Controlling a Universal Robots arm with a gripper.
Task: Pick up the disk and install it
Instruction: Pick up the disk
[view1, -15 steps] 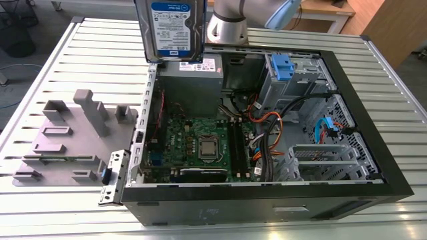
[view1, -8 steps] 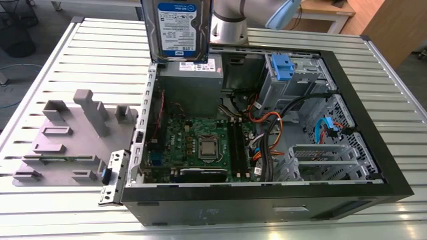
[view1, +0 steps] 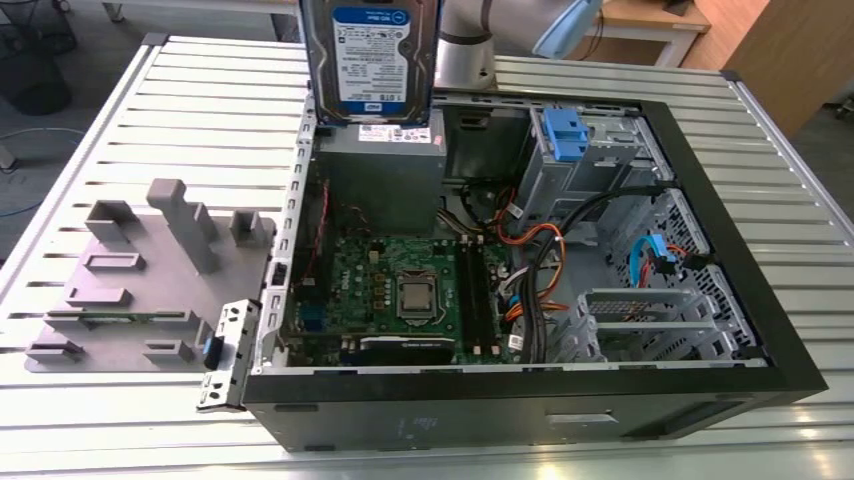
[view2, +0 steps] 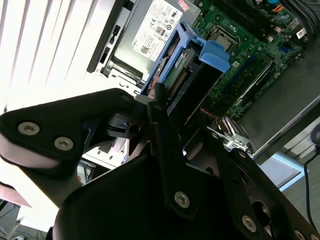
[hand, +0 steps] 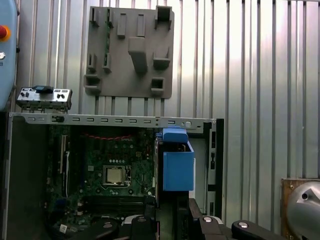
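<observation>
Open computer case (view1: 534, 412) beside grey fixture (view1: 134, 300) on slatted table (view1: 200, 110)

We see bright, even light on the slatted table (view1: 160, 110) in the exterior view. Inside the computer case (view1: 534, 405) it is darker, with soft shadows. The disk (view1: 370, 55) is very close to that camera and looks a bit soft. In the second wrist view the slatted table glares pure white, and the black gripper (view2: 152, 102) is dark but sharp. In the first wrist view shiny streaks run down the slatted table, and the computer case is dim inside.
</observation>
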